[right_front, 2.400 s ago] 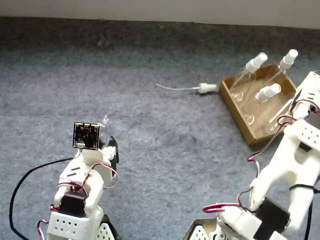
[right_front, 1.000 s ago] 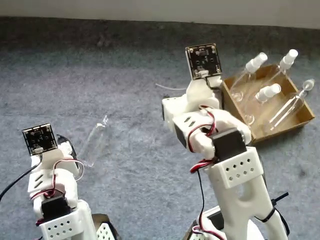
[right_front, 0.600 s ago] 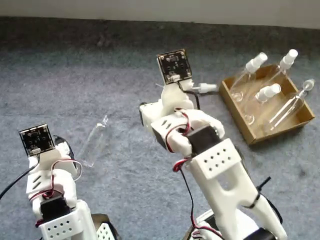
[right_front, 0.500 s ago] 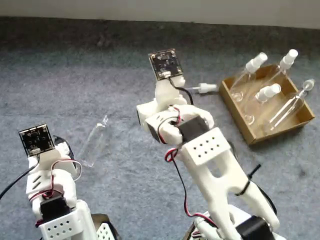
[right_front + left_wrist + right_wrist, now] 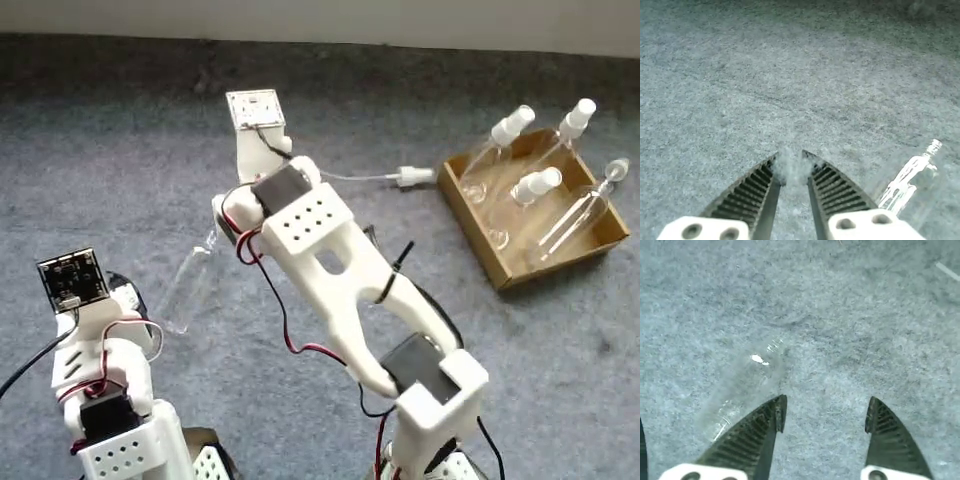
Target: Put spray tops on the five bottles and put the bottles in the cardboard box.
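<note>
Grey felt (image 5: 120, 150) underfoot, covering the whole table.

Across it, the right arm (image 5: 330, 270), stretched from the near edge up toward the far left, wrist camera at its far end. At the near left corner, the left arm (image 5: 100, 370), folded back and upright.

Far right, the box (image 5: 468, 222), lying at an angle. Inside, four bottles, each with a white top on: one (image 5: 490, 155) and another (image 5: 548, 150) with necks poking over the far rim, a third (image 5: 520, 190) between them and lower in the box, a fourth (image 5: 575, 215) along the right side, its top past the rim.

On the felt between the two arms, the fifth bottle (image 5: 188, 285), clear, topless, on its side, neck pointing away from the arms' bases.

Right gripper (image 5: 827, 405) spread wide over the felt, holding nothing. Just outside one finger (image 5: 760, 430) and partly behind it, that same bottle (image 5: 740, 385), not between the jaws.

Left gripper (image 5: 790, 157) parted by a narrow gap, only felt between the tips. Off to one side, the bottle (image 5: 910, 175), near but apart.

Just beside the box's left corner, the loose top (image 5: 410, 177), flat on the felt, its thin tube trailing toward the right arm.
</note>
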`<state>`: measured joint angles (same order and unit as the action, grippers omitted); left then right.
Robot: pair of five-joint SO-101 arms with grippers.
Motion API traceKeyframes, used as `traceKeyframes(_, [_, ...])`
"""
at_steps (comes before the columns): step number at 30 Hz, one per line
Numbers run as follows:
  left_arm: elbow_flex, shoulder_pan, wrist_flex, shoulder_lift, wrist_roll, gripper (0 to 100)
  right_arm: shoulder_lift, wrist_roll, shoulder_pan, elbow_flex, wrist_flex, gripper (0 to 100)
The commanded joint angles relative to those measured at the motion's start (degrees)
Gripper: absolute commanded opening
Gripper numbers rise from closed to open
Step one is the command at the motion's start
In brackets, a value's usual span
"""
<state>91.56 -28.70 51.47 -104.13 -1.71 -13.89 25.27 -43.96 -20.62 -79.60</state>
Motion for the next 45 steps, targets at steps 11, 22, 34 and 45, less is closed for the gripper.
traceKeyframes(11, [-5.58,-23.25,11.08,-0.48,0.97,1,-10.59,1.23,-2.24,-19.12,-11.12,22.4])
traceKeyframes(22, [-0.48,-38.99,17.49,-0.48,1.05,1,-19.21,1.41,-7.43,-19.56,-9.27,22.4])
traceKeyframes(34, [4.88,-48.57,17.58,-0.48,16.53,1,-19.30,1.41,-9.71,-19.56,-1.27,22.8])
traceKeyframes(45, [5.49,-48.48,17.93,-0.40,16.70,1,-19.47,-1.85,-9.89,-19.12,3.12,27.5])
